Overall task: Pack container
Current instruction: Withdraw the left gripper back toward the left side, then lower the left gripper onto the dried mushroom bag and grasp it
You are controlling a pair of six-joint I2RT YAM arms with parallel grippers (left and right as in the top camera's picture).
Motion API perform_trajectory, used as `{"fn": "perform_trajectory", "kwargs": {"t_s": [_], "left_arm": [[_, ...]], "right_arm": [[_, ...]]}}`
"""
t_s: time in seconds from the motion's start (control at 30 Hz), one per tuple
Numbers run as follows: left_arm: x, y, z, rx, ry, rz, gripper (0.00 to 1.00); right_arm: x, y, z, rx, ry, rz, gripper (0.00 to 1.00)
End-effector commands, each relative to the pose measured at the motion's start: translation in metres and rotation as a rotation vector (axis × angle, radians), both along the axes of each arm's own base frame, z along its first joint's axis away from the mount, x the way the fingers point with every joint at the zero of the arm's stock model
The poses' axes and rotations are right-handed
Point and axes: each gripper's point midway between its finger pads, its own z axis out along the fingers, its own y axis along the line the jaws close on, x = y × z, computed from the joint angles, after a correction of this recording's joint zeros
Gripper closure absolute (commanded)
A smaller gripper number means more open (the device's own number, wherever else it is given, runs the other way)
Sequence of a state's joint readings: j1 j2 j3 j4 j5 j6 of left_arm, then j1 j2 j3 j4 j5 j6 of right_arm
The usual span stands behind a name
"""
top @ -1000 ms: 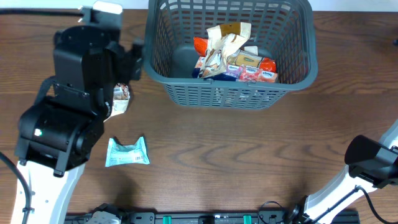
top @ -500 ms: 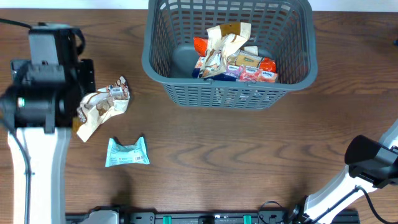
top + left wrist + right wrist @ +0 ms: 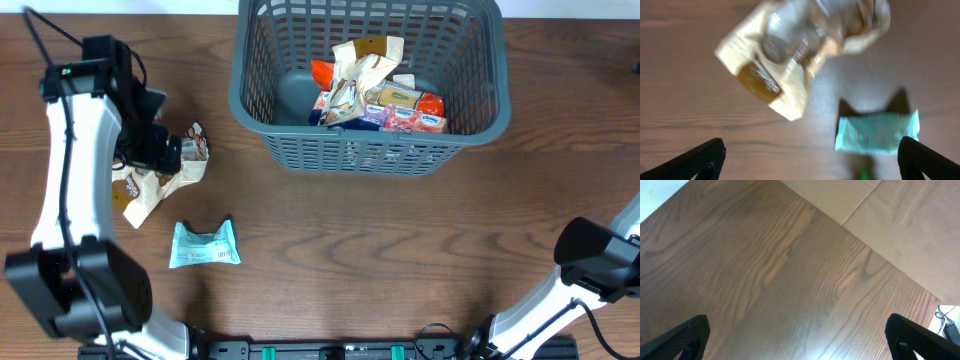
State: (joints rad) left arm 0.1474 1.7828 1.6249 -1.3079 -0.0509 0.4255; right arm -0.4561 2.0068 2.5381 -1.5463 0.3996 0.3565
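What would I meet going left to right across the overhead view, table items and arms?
Left to right: beige snack wrapper → teal packet → container → right arm. The left arm overlaps the wrapper, so it is left out.

You are working on a wooden table [image 3: 400, 250]: brown, with strong grain, smooth and softly sheened. The basket [image 3: 370, 155] at the far side is moulded plastic, grey-blue and matt, and its walls are slotted. The packs [image 3: 385, 95] inside it are crinkled film, glossy where the light catches. On the left you see a beige pack [image 3: 145, 195] in a creased, shiny wrapper. Nearer lies a teal pack [image 3: 205, 244] of the same thin film, flatter and less wrinkled. Your left arm [image 3: 75, 170] has smooth white plastic shells, slightly glossy, with matt black housings.
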Motion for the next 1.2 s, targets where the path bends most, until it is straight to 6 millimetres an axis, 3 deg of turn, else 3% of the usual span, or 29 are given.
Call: {"fn": "perform_trajectory", "kwargs": {"t_s": [0.0, 0.3, 0.4, 0.5, 0.57, 0.77, 1.03, 1.17], "left_arm": [[-0.009, 0.005, -0.019, -0.049, 0.099, -0.088, 0.01], [-0.013, 0.036, -0.050, -0.065, 0.176, 0.026, 0.01], [-0.007, 0.018, -0.051, -0.183, 0.141, 0.011, 0.01], [-0.004, -0.020, -0.045, -0.400, 0.083, -0.338, 0.01], [0.001, -0.029, -0.043, -0.446, 0.041, -0.463, 0.02], [0.022, -0.018, -0.046, -0.387, -0.049, -0.558, 0.01], [0.082, 0.011, -0.044, -0.232, -0.274, -0.578, 0.02], [0.088, 0.021, -0.047, -0.216, -0.297, -0.563, 0.01]], "right_arm": [[0.001, -0.003, -0.004, 0.000, 0.007, -0.018, 0.01], [0.001, -0.003, -0.004, 0.000, 0.007, -0.018, 0.01], [0.001, -0.003, -0.004, 0.001, 0.007, -0.017, 0.01], [0.001, -0.003, -0.004, 0.000, 0.007, -0.018, 0.01], [0.001, -0.003, -0.004, 0.000, 0.007, -0.018, 0.01], [0.001, -0.003, -0.004, 0.001, 0.007, -0.017, 0.01], [0.001, -0.003, -0.004, 0.001, 0.007, -0.017, 0.01], [0.001, -0.003, -0.004, 0.001, 0.007, -0.017, 0.01]]}}
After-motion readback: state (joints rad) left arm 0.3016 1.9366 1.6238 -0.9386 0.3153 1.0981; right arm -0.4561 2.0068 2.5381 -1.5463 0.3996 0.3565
